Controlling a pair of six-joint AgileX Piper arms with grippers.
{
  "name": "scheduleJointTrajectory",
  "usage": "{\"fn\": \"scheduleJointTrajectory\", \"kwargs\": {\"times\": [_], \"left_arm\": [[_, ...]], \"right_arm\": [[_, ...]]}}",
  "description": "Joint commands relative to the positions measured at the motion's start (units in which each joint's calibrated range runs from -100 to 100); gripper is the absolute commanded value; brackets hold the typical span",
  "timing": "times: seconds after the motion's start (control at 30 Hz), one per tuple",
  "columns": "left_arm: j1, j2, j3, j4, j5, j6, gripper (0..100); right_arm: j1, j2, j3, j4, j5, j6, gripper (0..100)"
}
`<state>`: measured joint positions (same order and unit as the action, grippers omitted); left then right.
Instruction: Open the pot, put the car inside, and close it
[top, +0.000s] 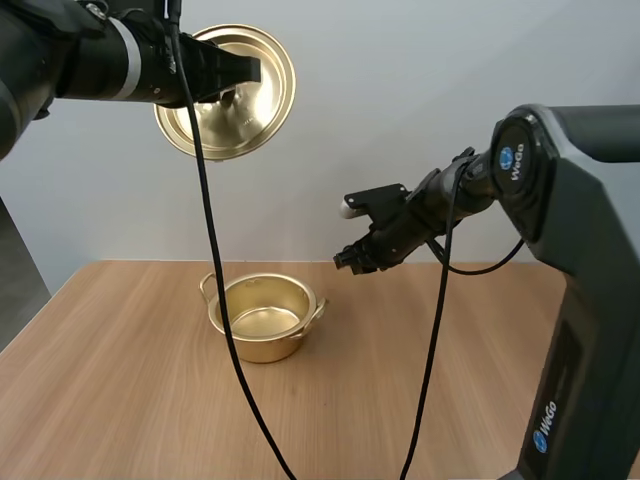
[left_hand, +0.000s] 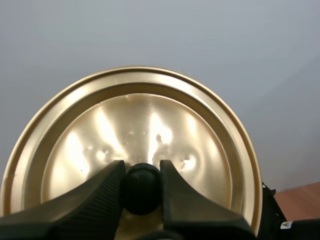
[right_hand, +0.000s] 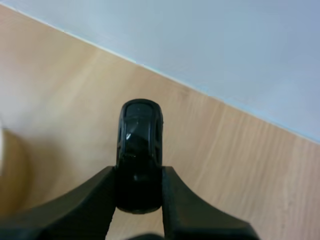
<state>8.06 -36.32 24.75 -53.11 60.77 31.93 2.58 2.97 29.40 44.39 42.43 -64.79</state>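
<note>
**Q:** What is set out on the largest surface?
**A:** A wooden table (top: 120, 400) is seen in the high view. A gold-coloured pot (top: 262, 348) is stood upright on it, left of centre and uncovered, with a handle at each side. Nothing is seen inside it.

**Q:** Where is the lid located?
**A:** The lid (top: 250, 120) is held high above the table, up and to the left of the pot and well apart from it. It is turned on edge, with its round face toward the high camera. In the left wrist view its black knob (left_hand: 141, 189) is pinched by the left gripper (left_hand: 141, 170), whose fingers are closed narrowly onto it from both sides.

**Q:** Where is the car, and how is it oriented?
**A:** The black toy car (right_hand: 140, 135) is clamped in the right gripper (right_hand: 139, 172). It is carried in the air above the table, just to the right of the pot and higher than its rim. One end is gripped at its sides by the two fingertips, and the other end projects beyond them. Its long axis is aligned with the fingers and is directed away from the wrist. In the high view the right gripper is aimed leftward and downward, toward the pot. Which end of the car is its front cannot be determined.
</note>
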Motion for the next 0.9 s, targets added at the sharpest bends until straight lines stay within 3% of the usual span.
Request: {"fn": "scheduleJointTrajectory", "kwargs": {"times": [0.0, 0.13, 0.3, 0.5, 0.57, 0.63, 0.67, 0.7, 0.73, 0.77, 0.83, 0.87], "left_arm": [[0.02, 0.0, 0.0, -0.1, 0.1, 0.2, 0], [0.12, 0.0, 0.0, -0.8, -0.4, 0.3, 0], [0.12, 0.0, 0.0, -2.4, -0.3, 1.4, 0], [0.12, 0.0, 0.0, -2.4, 0.1, 1.4, 0], [0.12, 0.0, 0.0, -2.4, 0.1, 1.4, 0], [0.12, 0.0, 0.0, -2.4, 0.1, 1.4, 0], [0.12, 0.0, 0.0, -2.4, 0.1, 1.4, 0], [0.12, 0.1, 0.0, -2.4, 0.3, 1.4, 0], [0.12, 0.1, 0.0, -2.4, 0.7, 1.5, 0], [0.12, 0.1, 0.0, -2.4, 1.0, 2.1, 0], [0.12, 0.6, 0.0, -1.8, 2.6, 2.5, 0], [0.12, 0.9, 0.0, -1.4, 4.0, 2.5, 0]], "right_arm": [[0.6, -11.5, 0.6, 12.2, 9.3, -9.1, 0], [2.5, -14.0, 3.2, 17.5, 23.5, -15.3, 0], [5.9, -11.6, 7.2, 19.7, 22.7, -20.9, 0], [7.8, -5.0, 7.4, 10.5, 22.9, -18.9, 2], [7.9, -3.2, 7.4, 10.1, 23.3, -17.5, 31], [7.9, -2.4, 7.4, 9.9, 22.8, -16.9, 71], [7.9, -2.4, 7.4, 9.9, 21.9, -16.9, 84], [7.9, -2.9, 7.4, 9.9, 20.6, -16.6, 83], [7.9, -3.7, 7.4, 9.8, 18.6, -16.4, 71], [7.9, -4.7, 7.4, 9.8, 16.0, -15.7, 55], [7.3, -7.2, 7.4, 9.8, 10.9, -14.9, 0], [6.7, -8.7, 7.4, 9.8, 7.4, -14.6, 0]]}}
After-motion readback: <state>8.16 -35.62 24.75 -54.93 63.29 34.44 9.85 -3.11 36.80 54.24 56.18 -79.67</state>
